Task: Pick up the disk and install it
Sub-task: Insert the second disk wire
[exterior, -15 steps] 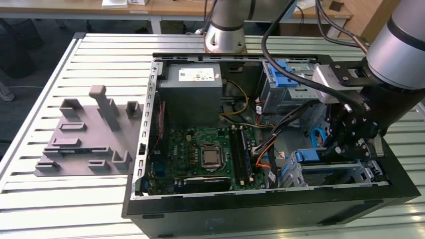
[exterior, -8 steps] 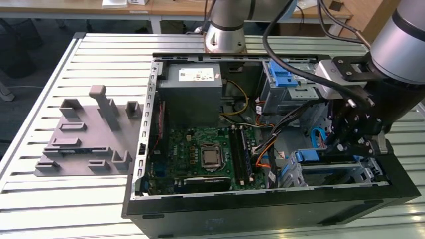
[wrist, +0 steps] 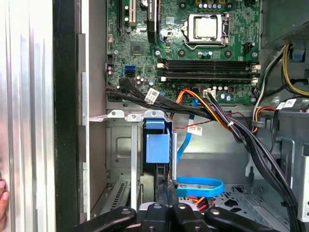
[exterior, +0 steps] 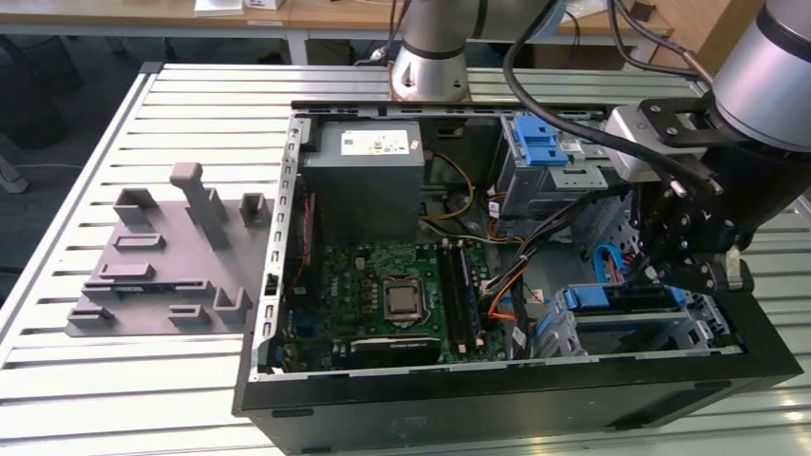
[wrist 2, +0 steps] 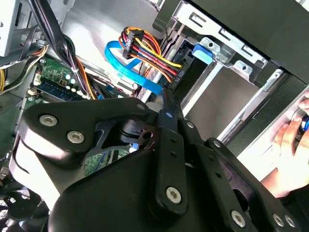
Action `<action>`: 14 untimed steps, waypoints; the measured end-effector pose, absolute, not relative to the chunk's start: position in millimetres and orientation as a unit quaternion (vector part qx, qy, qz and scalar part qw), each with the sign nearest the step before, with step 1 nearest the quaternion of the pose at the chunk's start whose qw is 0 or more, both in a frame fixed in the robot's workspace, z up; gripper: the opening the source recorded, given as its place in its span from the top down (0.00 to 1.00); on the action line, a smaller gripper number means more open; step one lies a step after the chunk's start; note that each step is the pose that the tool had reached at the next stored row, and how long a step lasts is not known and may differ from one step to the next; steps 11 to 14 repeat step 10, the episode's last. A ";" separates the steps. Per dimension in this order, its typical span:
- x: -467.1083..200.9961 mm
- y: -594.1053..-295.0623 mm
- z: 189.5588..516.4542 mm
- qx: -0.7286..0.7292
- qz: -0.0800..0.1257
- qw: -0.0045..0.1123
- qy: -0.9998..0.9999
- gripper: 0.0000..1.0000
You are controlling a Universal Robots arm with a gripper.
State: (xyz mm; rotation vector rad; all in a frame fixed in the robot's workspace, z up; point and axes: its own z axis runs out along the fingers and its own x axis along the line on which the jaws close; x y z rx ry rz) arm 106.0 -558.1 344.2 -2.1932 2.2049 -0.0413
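First wrist view: disk (wrist: 158, 145) stands on edge in drive cage (wrist: 120, 145), blue rail end showing, just below motherboard (wrist: 193, 53). Gripper (wrist: 169, 186) fingers pressed together, tips right at disk's edge; can't tell if touching. PC case (exterior: 507, 404) sits on slatted worktop (exterior: 140, 380)

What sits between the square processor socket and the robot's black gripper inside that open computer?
In the exterior view, the long memory slots and a bundle of black and orange cables lie between the processor socket and the gripper.
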 end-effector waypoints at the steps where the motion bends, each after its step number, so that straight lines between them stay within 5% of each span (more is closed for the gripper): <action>1: 106.0 -558.1 344.3 -0.705 -0.013 0.016 0.709 0.89; 14: 106.0 -558.1 346.1 -0.705 -0.013 0.016 0.709 0.89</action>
